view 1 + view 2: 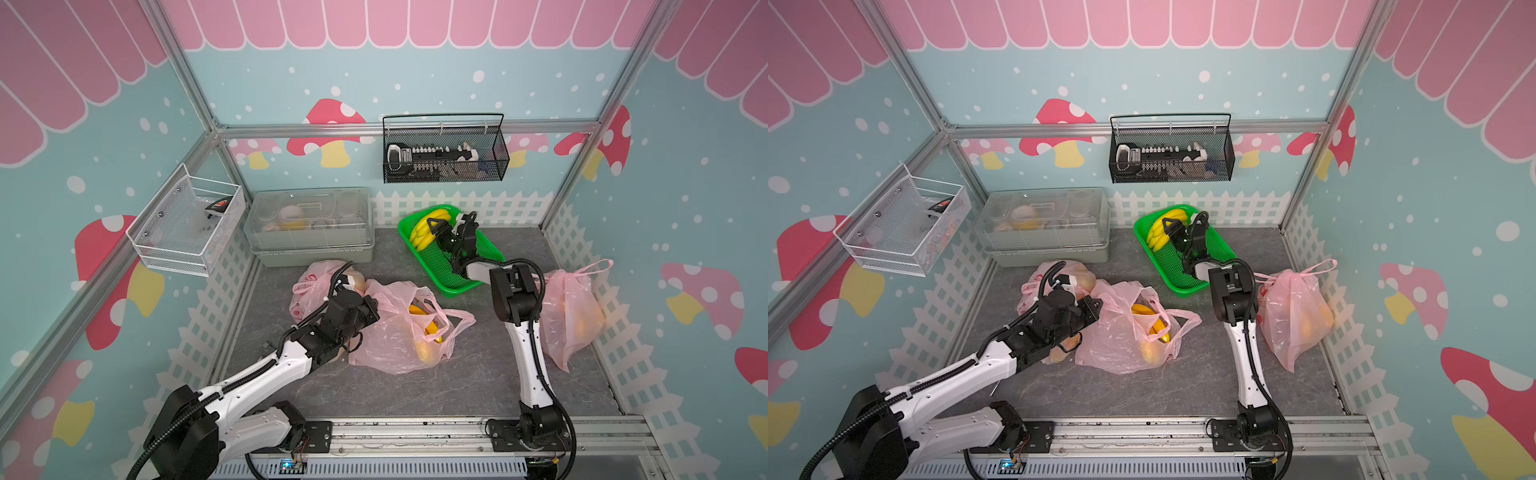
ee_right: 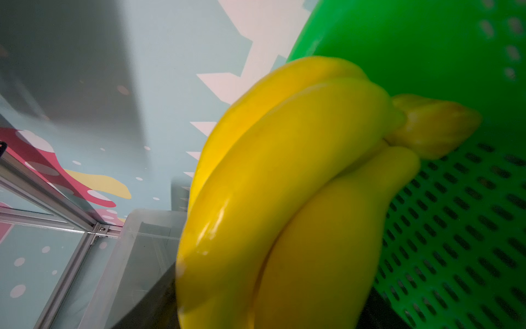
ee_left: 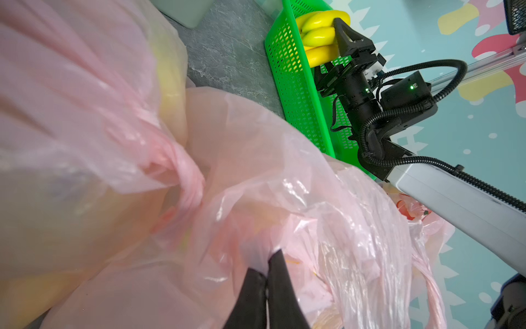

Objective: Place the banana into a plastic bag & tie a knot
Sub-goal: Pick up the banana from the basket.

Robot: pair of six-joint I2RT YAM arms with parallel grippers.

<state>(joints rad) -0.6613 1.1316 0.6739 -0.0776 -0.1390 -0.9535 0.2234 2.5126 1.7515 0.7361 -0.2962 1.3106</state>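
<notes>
Banana bunch (image 1: 424, 232) sits at far end of green basket (image 1: 465, 286), long axis approx. crosswise to right tool (image 1: 441, 227), one finger against it, grip can't tell; left tool (image 3: 267, 266) clenched on plastic bag (image 1: 386, 336), well apart.

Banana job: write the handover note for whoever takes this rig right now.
Left gripper: shut on the plastic of the open bag, mid-table.
Right gripper: at the bunch in the basket; grip unclear.
The open bag holds bananas. Two more bags lie by: one behind the left arm, one beside the right arm.
Done: bag mouth open.
Left: lift the bunch, drop it in, tie the knot.
</notes>
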